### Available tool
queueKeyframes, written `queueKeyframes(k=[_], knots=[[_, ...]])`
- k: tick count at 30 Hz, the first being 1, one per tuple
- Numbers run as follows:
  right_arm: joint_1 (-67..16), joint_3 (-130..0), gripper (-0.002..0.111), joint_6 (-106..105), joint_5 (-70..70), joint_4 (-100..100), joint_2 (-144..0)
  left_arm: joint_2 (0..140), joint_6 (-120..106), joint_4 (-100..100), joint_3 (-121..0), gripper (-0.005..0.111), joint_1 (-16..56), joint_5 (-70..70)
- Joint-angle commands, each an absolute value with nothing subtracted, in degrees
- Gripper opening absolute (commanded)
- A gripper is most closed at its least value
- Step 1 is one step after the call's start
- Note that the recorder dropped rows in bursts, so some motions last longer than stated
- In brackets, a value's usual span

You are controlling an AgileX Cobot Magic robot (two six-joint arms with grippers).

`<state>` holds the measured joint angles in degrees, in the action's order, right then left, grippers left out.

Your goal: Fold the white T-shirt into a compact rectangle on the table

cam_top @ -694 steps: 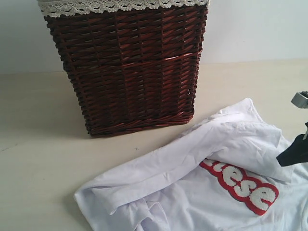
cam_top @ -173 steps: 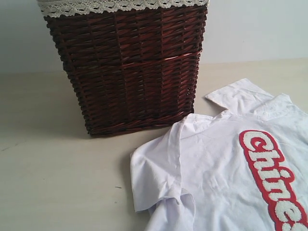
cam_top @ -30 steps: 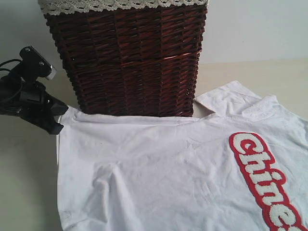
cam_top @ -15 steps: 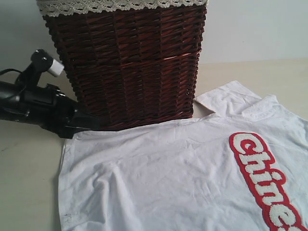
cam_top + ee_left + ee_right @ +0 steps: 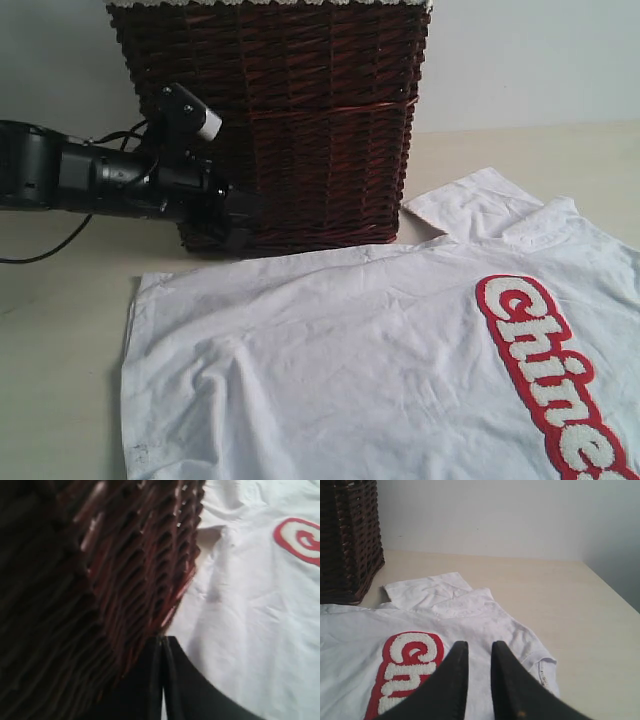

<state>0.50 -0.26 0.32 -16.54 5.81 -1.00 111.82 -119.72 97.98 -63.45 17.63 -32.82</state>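
The white T-shirt (image 5: 350, 350) lies spread flat on the beige table (image 5: 60, 330), its red-outlined lettering (image 5: 545, 370) at the right and one sleeve (image 5: 480, 200) by the basket's corner. My left gripper (image 5: 240, 215) is shut with nothing in it. It hovers just above the shirt's far left edge, its tip against the wicker basket (image 5: 300, 120). In the left wrist view the closed fingertips (image 5: 162, 640) sit between the wicker (image 5: 75, 580) and the shirt (image 5: 250, 605). My right gripper (image 5: 479, 647) hangs open over the shirt (image 5: 470, 610) beside the lettering (image 5: 407, 665).
The tall dark wicker basket stands at the back, right against the shirt's far edge. Bare table (image 5: 560, 605) stretches to the right of the shirt up to the pale wall. A black cable (image 5: 40, 250) trails from the left arm across the table.
The left arm has swung right and slightly downward, from the shirt's left corner to the basket's lower front. The shirt's corner now lies flat, and the basket has shifted slightly.
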Motion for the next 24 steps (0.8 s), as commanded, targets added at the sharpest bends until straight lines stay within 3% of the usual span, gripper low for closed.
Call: queueKeyframes(k=[1,14,24], knots=[[0.6,0.0,0.018,0.0,-16.2,5.9,-0.7,114.4,-120.2,99.5,-67.8,0.000,17.8,-30.2],[0.6,0.0,0.018,0.0,-16.2,5.9,-0.7,111.4,-110.2,95.8,-68.7,0.000,17.8,-35.5],[0.6,0.0,0.018,0.0,-16.2,5.9,-0.7,105.4,-92.8,60.3,-63.0,0.000,17.4,-53.2]])
